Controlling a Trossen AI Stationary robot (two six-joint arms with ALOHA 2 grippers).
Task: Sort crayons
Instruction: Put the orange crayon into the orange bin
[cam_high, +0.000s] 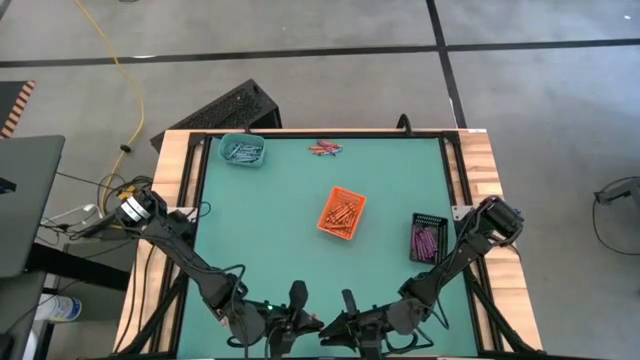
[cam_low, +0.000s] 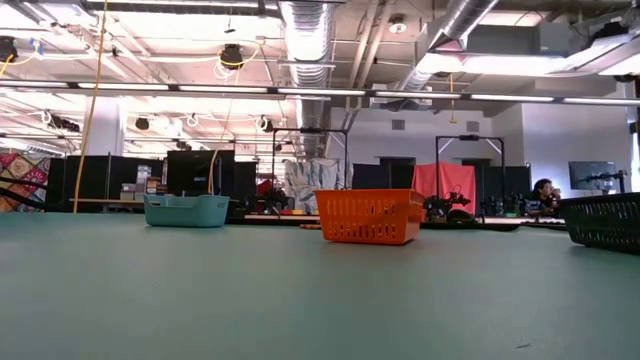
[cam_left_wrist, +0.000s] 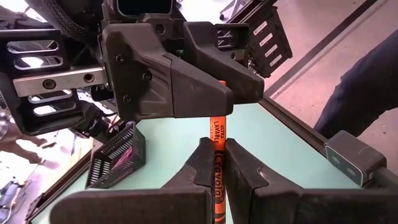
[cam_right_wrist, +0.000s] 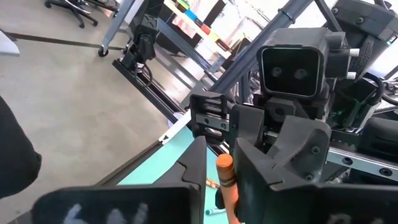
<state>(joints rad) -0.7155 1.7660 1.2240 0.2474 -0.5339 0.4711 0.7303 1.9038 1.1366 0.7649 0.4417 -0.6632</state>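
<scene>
An orange crayon (cam_left_wrist: 218, 134) is held in the air over the table's near edge, between my two grippers, which meet there tip to tip. My left gripper (cam_left_wrist: 217, 146) (cam_high: 305, 325) is shut on it. My right gripper (cam_right_wrist: 227, 165) (cam_high: 335, 328) faces it and is closing on the crayon's other end (cam_right_wrist: 225, 171). A few loose crayons (cam_high: 325, 149) lie on the green table at its far edge. The low view shows neither gripper. My left gripper pinches the orange crayon's printed middle (cam_left_wrist: 218, 163) between its two fingers. The crayon runs out past the fingertips toward my right gripper, clear of the table. My right gripper has the crayon's far end (cam_left_wrist: 222, 87) between its two fingers (cam_left_wrist: 186, 87), coming at it from the opposite side. In its own wrist view the blunt orange tip (cam_right_wrist: 224, 163) shows between them.
A teal tray (cam_high: 242, 151) with blue-grey crayons stands at the far left. An orange tray (cam_high: 342, 213) sits mid-table and a black tray (cam_high: 427, 238) with purple-pink crayons at the right. A person's dark trouser leg (cam_left_wrist: 367, 93) is beside the table.
</scene>
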